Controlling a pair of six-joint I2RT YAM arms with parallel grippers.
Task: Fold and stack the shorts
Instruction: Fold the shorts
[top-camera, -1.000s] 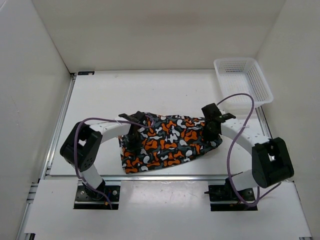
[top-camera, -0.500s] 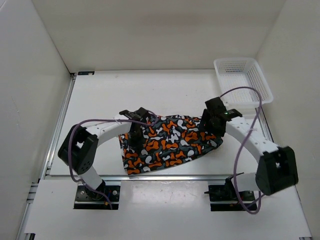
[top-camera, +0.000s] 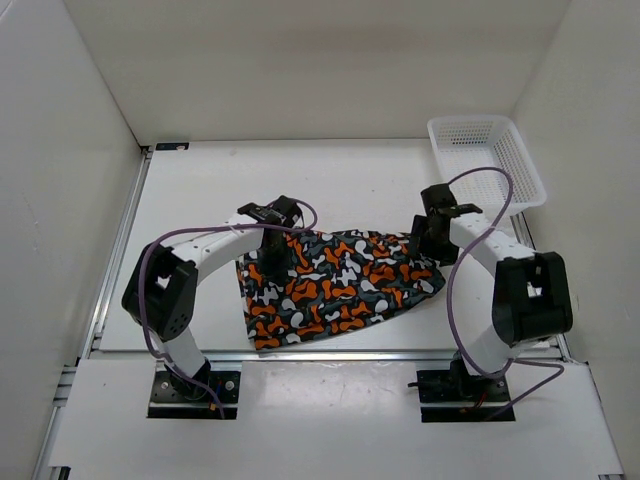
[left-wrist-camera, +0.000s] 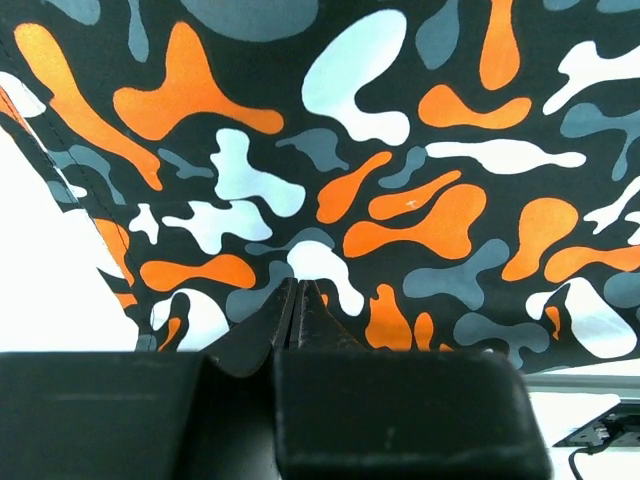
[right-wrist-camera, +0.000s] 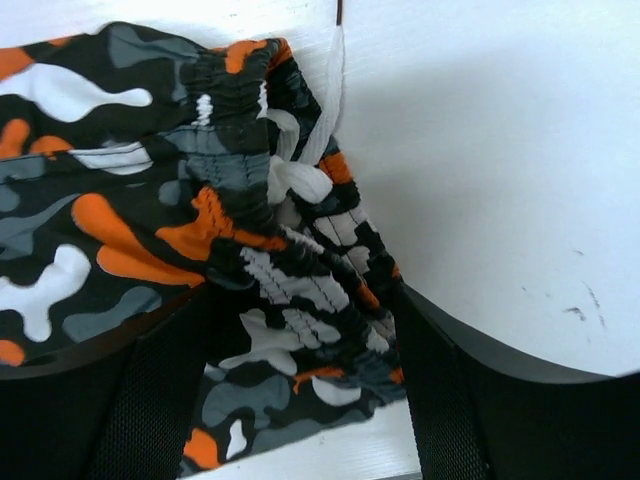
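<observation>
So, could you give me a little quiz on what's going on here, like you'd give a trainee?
1. Which one has its jaws apart: the left gripper or the right gripper?
2. True or false: the shorts lie inside the white basket.
3. Fill in the blank: the right gripper's open jaws stand on either side of the shorts' gathered ____.

Key: 1 the right gripper; 2 false; 3 waistband.

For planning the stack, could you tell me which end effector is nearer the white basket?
Right. The right end effector sits just near-left of the basket; the left end effector is farther, across the shorts.
</observation>
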